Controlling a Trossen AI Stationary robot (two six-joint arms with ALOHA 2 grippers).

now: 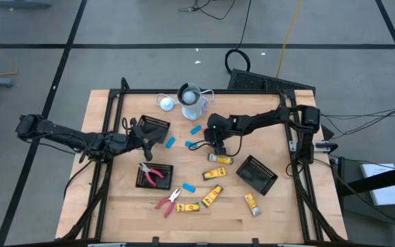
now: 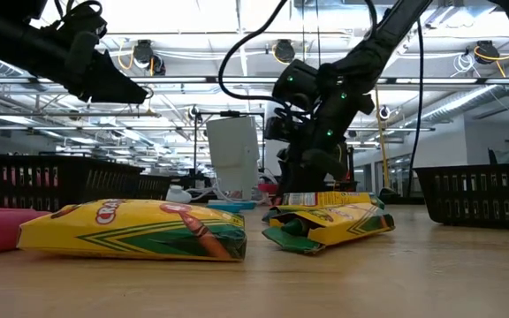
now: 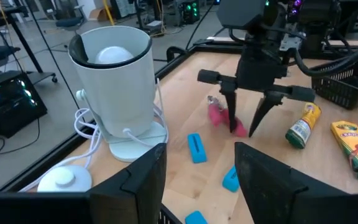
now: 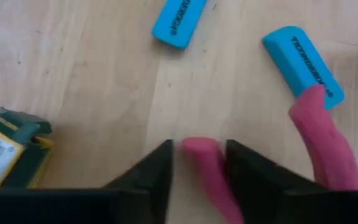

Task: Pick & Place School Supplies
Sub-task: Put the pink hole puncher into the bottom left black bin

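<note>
Reaching down, right end effector (image 3: 246, 127) has fingers apart straddling one red tool handle (image 4: 205, 163) on the tabletop (image 1: 280, 206), just beside the white cup (image 1: 192, 101). Left end effector (image 1: 145, 134) hovers, fingers apart, over a basket (image 1: 154, 129). Only one red-handled tool (image 1: 152, 174) looks binned; blue blocks (image 1: 171, 143) and yellow packs (image 1: 212, 196) remain loose.

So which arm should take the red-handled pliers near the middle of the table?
Right. The right gripper is open, its fingers straddling one handle of the red-handled pliers. The left gripper is farther off, above a black mesh basket, also open and holding nothing.
</note>
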